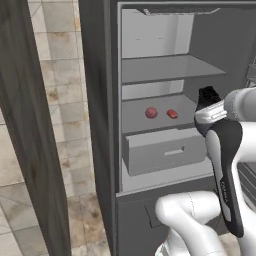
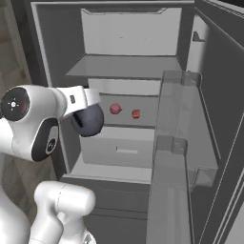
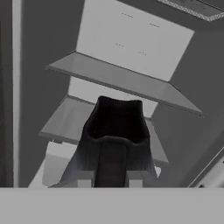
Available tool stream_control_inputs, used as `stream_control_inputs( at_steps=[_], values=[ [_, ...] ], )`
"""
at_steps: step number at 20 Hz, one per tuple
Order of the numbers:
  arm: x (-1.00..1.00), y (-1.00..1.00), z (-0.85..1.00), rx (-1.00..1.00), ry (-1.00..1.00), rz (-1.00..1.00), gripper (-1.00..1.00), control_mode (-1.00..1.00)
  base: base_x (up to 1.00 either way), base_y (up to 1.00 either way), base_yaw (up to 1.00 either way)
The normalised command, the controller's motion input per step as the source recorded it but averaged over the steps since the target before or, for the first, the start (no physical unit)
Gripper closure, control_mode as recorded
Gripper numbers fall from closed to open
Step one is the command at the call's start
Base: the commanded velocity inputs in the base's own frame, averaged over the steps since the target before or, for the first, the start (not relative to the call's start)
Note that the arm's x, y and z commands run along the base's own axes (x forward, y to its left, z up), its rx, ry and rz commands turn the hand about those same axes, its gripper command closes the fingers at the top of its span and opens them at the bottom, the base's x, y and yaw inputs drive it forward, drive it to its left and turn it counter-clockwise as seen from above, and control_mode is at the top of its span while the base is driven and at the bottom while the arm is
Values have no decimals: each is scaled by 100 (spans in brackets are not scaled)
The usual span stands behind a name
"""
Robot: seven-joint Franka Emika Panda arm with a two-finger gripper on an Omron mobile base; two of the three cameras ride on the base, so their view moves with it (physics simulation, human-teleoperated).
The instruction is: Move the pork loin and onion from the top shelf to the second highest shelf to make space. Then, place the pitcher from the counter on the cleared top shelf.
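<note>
The gripper (image 3: 110, 181) is closed on the pitcher (image 3: 114, 131), holding it by what appears to be the handle. In the hand view the jug's open neck points toward the fridge interior. In the right base view its bulbous body hangs just under the wrist, in front of the fridge opening and outside the compartments.

The onion (image 1: 151, 112) and the pork loin (image 1: 172, 114) both lie on the second shelf (image 1: 135, 117), near its middle, apart from each other. The top shelf (image 1: 165, 67) carries nothing. The first part of the task therefore looks complete, and the step in hand is judged to be placing the pitcher on the top shelf.

Procedure for this step:
- The pitcher sits at about the height of the second shelf. Raise it until its base is above the top shelf board before moving inward.
- Enter through the tall upper compartment. Keep the body off the front edge of the top shelf.
- The open door (image 2: 178, 143) with its bins stands close on the right. Keep the approach toward the centre of the opening.
- Set the base flat on the board, well back from the front edge, then release.
- Withdraw straight back. Do not drop toward the second shelf, where the onion could roll if struck.
</note>
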Motion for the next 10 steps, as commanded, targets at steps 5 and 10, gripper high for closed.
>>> stream_control_inputs(
  at_steps=[5,10],
  values=[
    [1,-16,26,0,-20,-4,100,-100,0,0,0],
    [1,-7,50,2,-18,-1,100,-100,0,0,0]
  ],
)
